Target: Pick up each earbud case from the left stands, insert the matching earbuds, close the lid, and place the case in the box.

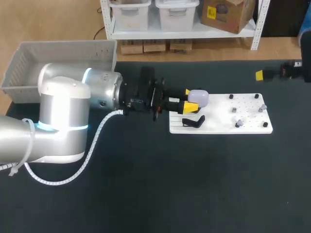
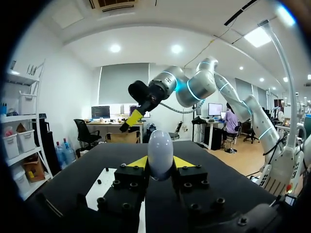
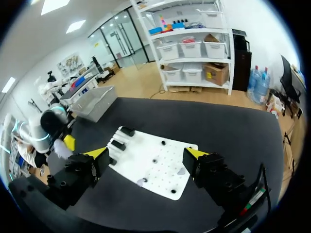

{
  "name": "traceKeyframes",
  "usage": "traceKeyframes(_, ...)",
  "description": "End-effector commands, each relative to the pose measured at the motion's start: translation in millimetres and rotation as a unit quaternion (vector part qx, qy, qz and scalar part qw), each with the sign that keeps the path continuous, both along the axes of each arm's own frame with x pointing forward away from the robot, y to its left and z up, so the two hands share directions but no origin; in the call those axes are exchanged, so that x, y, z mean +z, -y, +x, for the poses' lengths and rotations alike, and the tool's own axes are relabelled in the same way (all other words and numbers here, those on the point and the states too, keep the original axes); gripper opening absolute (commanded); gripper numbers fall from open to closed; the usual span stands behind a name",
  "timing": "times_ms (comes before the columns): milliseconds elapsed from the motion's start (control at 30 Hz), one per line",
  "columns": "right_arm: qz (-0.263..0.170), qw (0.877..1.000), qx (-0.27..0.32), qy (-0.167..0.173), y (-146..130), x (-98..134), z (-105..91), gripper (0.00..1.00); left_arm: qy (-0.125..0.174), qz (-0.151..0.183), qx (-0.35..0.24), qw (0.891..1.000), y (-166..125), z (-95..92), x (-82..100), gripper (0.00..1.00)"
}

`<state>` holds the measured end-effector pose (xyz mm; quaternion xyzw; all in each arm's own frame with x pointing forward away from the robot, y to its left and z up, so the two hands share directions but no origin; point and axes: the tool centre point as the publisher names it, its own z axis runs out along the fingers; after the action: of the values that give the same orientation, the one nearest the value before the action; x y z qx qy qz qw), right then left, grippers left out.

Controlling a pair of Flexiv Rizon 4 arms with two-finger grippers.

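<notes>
Earbud case (image 1: 200,97), pale lavender and smoothly rounded, is clamped between my yellow left fingertips, one tip on each side of it. Starting from the left of the head view, the grey box (image 1: 63,49) stands at the table's far left corner, partly hidden by my left arm. My left arm comes in just beside it and stretches level across the dark table, so my left gripper (image 1: 188,100) holds the case over the left end of the white board (image 1: 218,125). My left wrist view shows the board lying below the fingers. A black stand (image 1: 193,121) sits on that same end of the board, just beside my lower fingertip in the head view. Further right, a few earbuds (image 1: 238,124) rest among dark pegs on the board, too small to tell more. At the far right, my right gripper (image 3: 146,158) hangs near the table's far right corner, apart from the board. Its two fingers are spread wide with nothing between them
</notes>
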<state>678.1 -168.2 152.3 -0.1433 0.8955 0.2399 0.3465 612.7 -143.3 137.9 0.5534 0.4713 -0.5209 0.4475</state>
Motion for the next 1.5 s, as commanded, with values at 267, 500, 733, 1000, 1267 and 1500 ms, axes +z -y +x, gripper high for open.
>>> traceKeyframes(267,0.023,0.999,0.009,0.037,-20,18,-73.0,1.00,0.000,0.000,0.001,1.000,0,-0.6,-0.4,0.00)
traceKeyframes(500,0.029,0.998,0.036,0.040,-53,36,-92.2,1.00,0.000,0.000,0.001,1.000,0,-0.6,-0.4,0.00)
traceKeyframes(733,0.027,0.996,0.080,0.036,-91,52,-102.4,1.00,0.000,0.000,0.001,1.000,0,-0.6,-0.4,0.00)
traceKeyframes(1000,0.014,0.995,0.100,0.004,-112,38,-112.7,1.00,0.000,0.000,0.001,1.000,0,-0.6,-0.4,0.00)
traceKeyframes(1267,0.006,0.993,0.121,-0.017,-136,27,-103.7,1.00,0.000,0.000,0.001,1.000,0,-0.6,-0.4,0.00)
traceKeyframes(1500,0.012,0.990,0.135,-0.037,-151,12,-93.3,1.00,0.000,0.000,0.001,1.000,0,-0.6,-0.4,0.00)
